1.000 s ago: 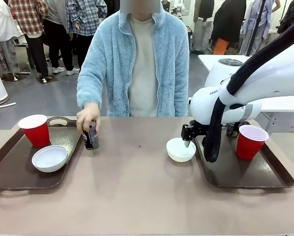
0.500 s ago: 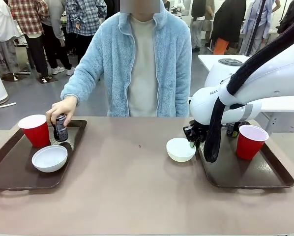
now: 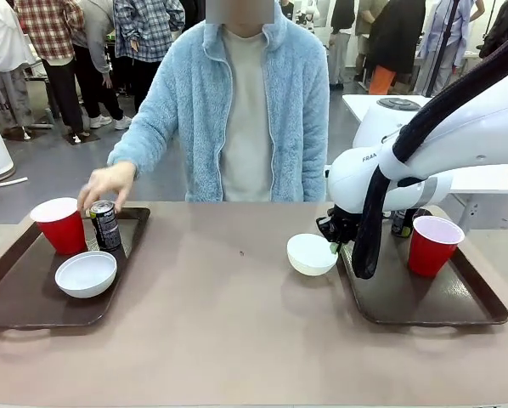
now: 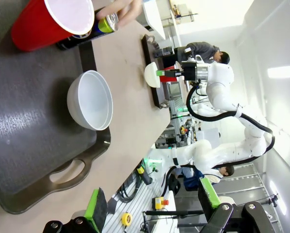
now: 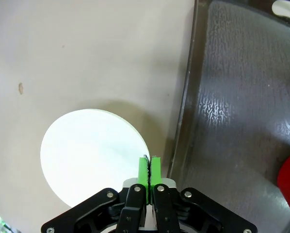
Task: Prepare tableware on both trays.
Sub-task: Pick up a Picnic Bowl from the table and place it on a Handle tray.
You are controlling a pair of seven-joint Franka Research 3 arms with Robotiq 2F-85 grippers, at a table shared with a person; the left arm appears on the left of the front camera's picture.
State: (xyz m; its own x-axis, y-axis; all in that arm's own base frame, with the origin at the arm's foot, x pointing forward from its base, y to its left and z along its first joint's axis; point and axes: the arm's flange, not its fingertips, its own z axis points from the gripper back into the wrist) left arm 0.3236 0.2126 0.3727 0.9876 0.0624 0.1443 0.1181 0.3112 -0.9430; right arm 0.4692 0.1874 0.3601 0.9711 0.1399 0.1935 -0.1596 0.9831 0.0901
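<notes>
Right bowl point(image 3: 312, 253) is seen on the table point(image 3: 237, 340) just outside the right tray point(image 3: 424, 316), at the tray's 9 o'clock rim. Its rim is pinched at its 3 o'clock side by the right gripper point(image 3: 332, 246). In the right wrist view the green pads point(image 5: 143, 171) are pressed together on the rim of the right bowl point(image 5: 94, 155), so the jaws are clamped on it. Whether the bowl is clear of the table cannot be told. The tray's rim point(image 5: 181, 111) is seen just beside the bowl.

On the right tray the right red cup point(image 3: 432, 245) is stood upright near the middle. A dark can point(image 3: 401, 223) is seen at the cup's 10 o'clock, mostly hidden behind the white arm.

On the left tray point(image 3: 16, 297) the left red cup point(image 3: 60, 225) is stood upright near the 12 o'clock edge. The left bowl point(image 3: 86, 274) is placed at the cup's 5 o'clock, mouth up. The black-green can point(image 3: 106, 224) is stood upright at the cup's 3 o'clock, near the tray's 1 o'clock corner.

The person's hand point(image 3: 105, 183) is held just over the can's top, fingers loosely spread. Contact with the can cannot be told.

In the left wrist view the left gripper point(image 4: 152, 213) is held away from the left tray point(image 4: 33, 136), jaws spread wide, nothing between them.
</notes>
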